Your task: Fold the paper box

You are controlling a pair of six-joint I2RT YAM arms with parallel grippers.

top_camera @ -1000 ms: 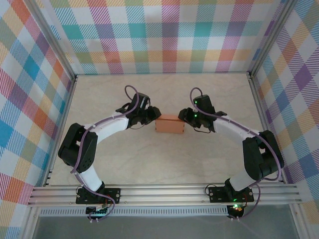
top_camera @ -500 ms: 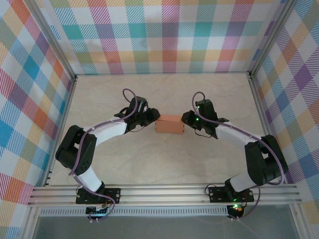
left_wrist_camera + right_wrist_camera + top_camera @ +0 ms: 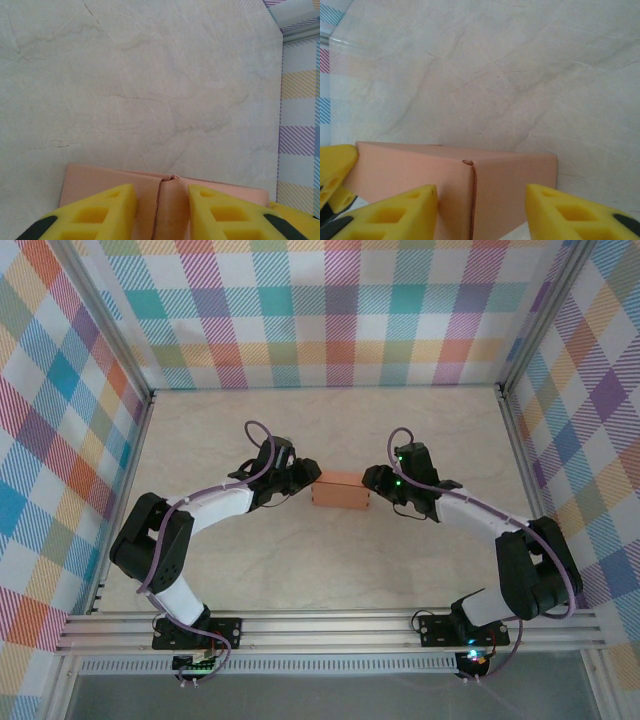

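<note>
On the bench point(image 3: 330, 580) the box point(image 3: 340, 491) lies closed between both claws and has not moved; both arms have swung a little, so folding seems nearly finished. The left claw point(image 3: 162, 192) stands partly apart against one end of the box. The right claw point(image 3: 481, 191) stands apart around the other end. No writing is visible.

The white-and-black left arm point(image 3: 200, 510) has swung its elbow outward and back toward its base. The white-and-black right arm point(image 3: 470, 512) has done the same on its side, with its forearm now stretched flatter. The right gripper point(image 3: 372, 480) sits slightly nearer the bases, at the end of the small salmon-orange card box point(image 3: 340, 492).
</note>
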